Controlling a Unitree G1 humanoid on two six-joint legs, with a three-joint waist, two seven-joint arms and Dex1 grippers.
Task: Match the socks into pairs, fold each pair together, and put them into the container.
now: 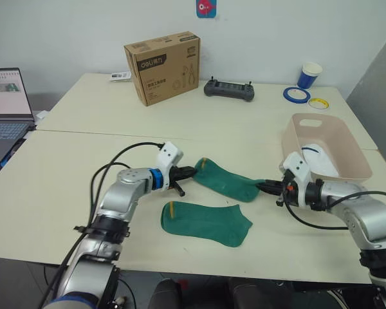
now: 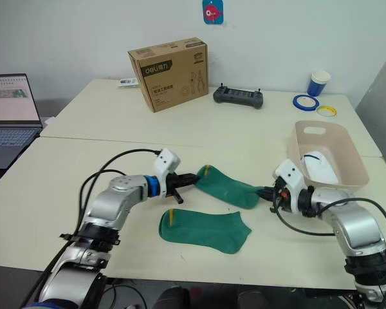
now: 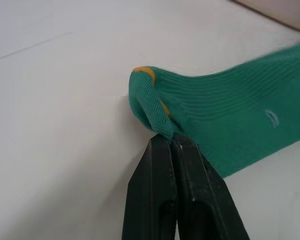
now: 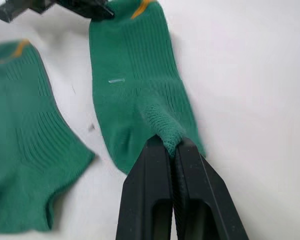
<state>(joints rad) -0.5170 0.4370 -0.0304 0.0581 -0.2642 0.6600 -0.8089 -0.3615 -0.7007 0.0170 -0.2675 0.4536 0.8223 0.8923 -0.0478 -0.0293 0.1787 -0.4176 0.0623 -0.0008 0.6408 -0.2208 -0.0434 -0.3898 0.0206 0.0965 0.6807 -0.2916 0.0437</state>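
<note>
A dark green sock (image 1: 226, 181) with a yellow toe mark lies stretched between my two grippers. My left gripper (image 1: 189, 172) is shut on its toe (image 3: 151, 107), and my right gripper (image 1: 262, 187) is shut on its cuff end (image 4: 165, 131). The second dark green sock (image 1: 206, 223) lies flat on the table just in front of it, toe to the left. To the right stands the pale pink container (image 1: 354, 151) with a white sock with a dark stripe (image 1: 320, 159) inside.
A brown cardboard box (image 1: 163, 67), a black controller (image 1: 229, 89), a blue paper cup (image 1: 310, 74) and tape rolls (image 1: 297, 94) stand at the back of the table. A laptop (image 1: 5, 109) sits at far left.
</note>
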